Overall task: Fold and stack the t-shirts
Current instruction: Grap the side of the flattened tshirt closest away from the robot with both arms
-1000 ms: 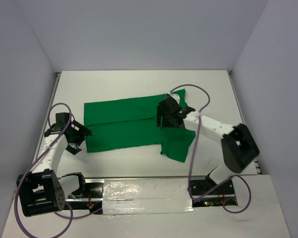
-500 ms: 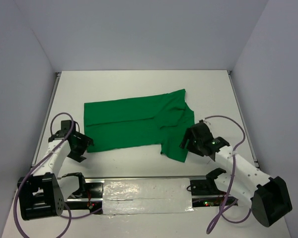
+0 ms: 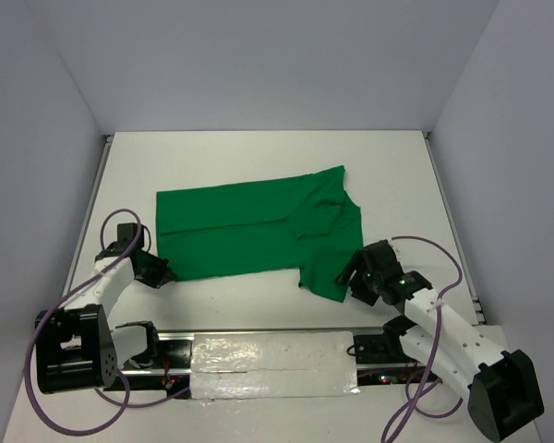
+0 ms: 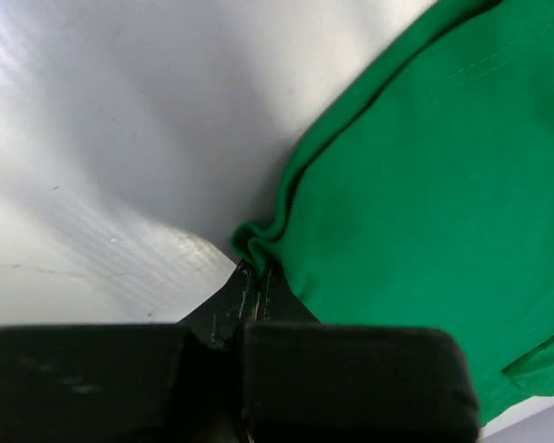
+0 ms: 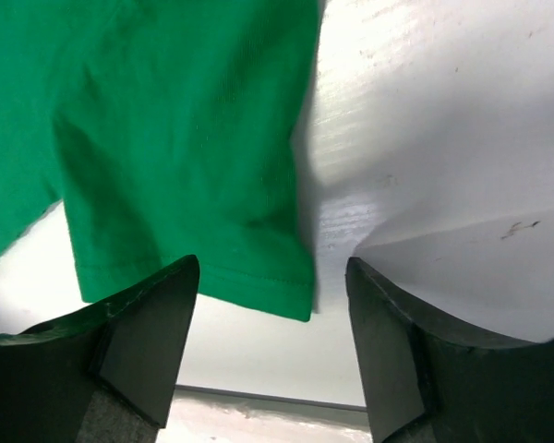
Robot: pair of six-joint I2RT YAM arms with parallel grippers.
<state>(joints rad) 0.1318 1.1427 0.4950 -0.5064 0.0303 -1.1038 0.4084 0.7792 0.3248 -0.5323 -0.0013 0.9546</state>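
Green t-shirt (image 3: 231, 231) lying flat mid-table, a gripper at each near corner.
The glossy white table (image 3: 258, 152) carries the soft, lightly creased shirt, and a crinkled silver tape strip (image 3: 272, 355) lies at 6 o'clock. At the shirt's 8 o'clock corner the left gripper (image 4: 254, 277) is pinched tight on the puckered hem. At 5 o'clock the right gripper (image 5: 270, 268) stands wide apart astride the stitched sleeve edge, holding nothing.
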